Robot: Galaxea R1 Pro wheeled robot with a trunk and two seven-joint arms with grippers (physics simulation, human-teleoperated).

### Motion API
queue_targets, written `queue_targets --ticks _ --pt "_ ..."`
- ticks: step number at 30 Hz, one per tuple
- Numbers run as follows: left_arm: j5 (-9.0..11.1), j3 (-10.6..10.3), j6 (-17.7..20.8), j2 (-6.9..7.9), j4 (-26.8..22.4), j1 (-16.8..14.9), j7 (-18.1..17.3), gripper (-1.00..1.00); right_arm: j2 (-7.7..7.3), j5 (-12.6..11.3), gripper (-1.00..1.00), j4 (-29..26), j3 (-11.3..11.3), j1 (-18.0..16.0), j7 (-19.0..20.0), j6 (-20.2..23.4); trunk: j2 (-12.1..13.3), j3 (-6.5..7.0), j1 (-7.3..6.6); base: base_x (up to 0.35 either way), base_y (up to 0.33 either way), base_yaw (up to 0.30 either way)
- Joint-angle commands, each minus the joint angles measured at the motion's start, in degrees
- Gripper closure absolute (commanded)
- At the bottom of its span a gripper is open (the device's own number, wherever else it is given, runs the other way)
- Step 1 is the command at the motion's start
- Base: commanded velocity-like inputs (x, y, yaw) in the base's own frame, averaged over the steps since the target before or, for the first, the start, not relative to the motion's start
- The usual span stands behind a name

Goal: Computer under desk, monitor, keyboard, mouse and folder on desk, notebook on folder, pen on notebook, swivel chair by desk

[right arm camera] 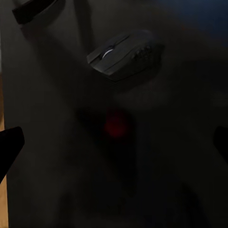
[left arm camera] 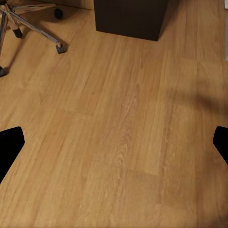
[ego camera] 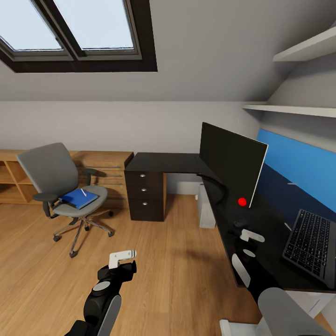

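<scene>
Right gripper (right arm camera: 114, 142) over black desk (ego camera: 186, 162), fingers spread wide, empty; mouse (right arm camera: 122, 54) on desk just ahead, apart from fingertips. Left gripper (left arm camera: 114, 142) above wood floor (left arm camera: 118, 118), wide open, empty. Monitor (ego camera: 231, 161) and keyboard (ego camera: 311, 245) on desk; blue folder (ego camera: 78, 198) on swivel chair (ego camera: 60, 186).

head: high, faces desk (ego camera: 186, 163) | left wrist: down, near floor (left arm camera: 123, 133) | right wrist: down, close over desktop

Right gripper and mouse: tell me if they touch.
Apart. In the right wrist view the mouse lies on the black desk, well ahead of the right gripper, whose fingertips sit wide at the picture's edges.
</scene>
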Motion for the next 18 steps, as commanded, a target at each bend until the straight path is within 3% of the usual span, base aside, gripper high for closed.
queue_targets --ticks 1,18 --pt "0.6 -0.1 0.1 0.01 -0.1 0.0 0.6 -1.0 -0.02 -0.6 -1.0 0.0 0.1 0.0 -0.1 -0.1 0.0 -0.06 0.0 0.0 0.0 0.0" --pt "0.6 0.0 0.1 0.03 0.0 0.0 0.6 -1.0 -0.02 -0.6 -1.0 0.1 0.1 0.0 -0.1 -0.1 0.0 -0.06 0.0 0.0 0.0 0.0"
